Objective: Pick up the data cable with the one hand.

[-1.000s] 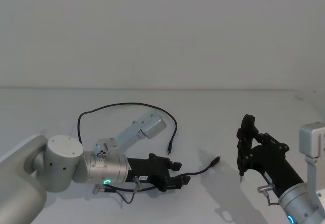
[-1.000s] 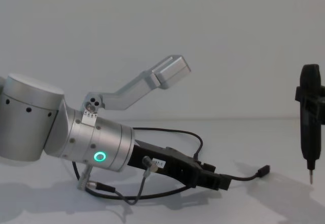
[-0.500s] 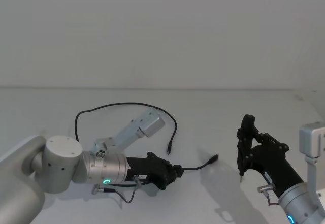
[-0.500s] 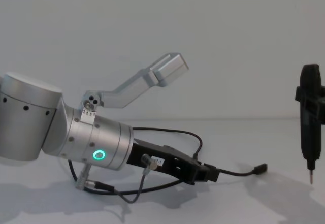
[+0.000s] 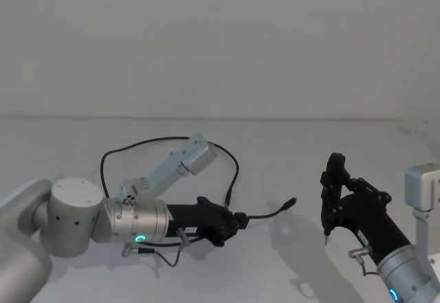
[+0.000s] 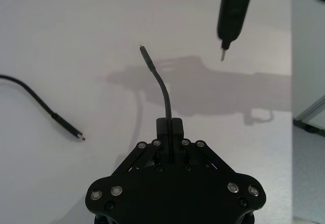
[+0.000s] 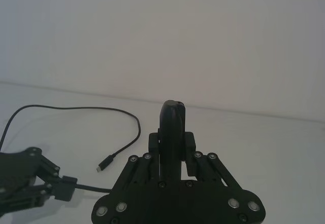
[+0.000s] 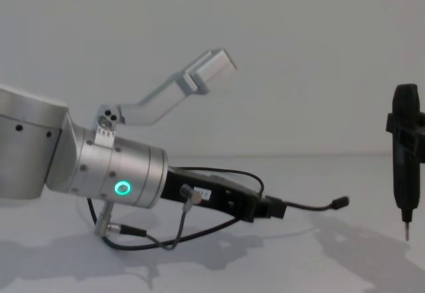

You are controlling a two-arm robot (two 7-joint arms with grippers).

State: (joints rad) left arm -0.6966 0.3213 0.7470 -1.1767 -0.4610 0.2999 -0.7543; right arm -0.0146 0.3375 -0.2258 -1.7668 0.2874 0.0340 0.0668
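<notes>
The data cable [image 5: 172, 139] is a thin black cord looping over the white table behind my left arm. One plug [image 5: 228, 200] lies on the table. The other end [image 5: 293, 200] sticks out to the right, raised above the surface, also seen in the chest view [image 8: 340, 202]. My left gripper [image 5: 237, 220] is shut on the cable just behind that free end; the left wrist view has the cord [image 6: 163, 89] rising from the closed fingertips [image 6: 169, 126]. My right gripper [image 5: 342, 208] stays parked at the right, shut on an upright black tool [image 5: 333, 179] with a pin tip.
The left arm's silver cylinder with the green ring [image 5: 139, 238] hangs low over the table, a short grey lead [image 8: 156, 240] dangling under it. The pin-tipped tool [image 8: 405, 160] stands to the right of the cable's free end. White table surface [image 5: 275, 152] lies between the arms.
My left gripper went from open around the cable to shut on it, then rose and drew back slightly left. The cable's free end lifted off the table. The right arm did not move.
</notes>
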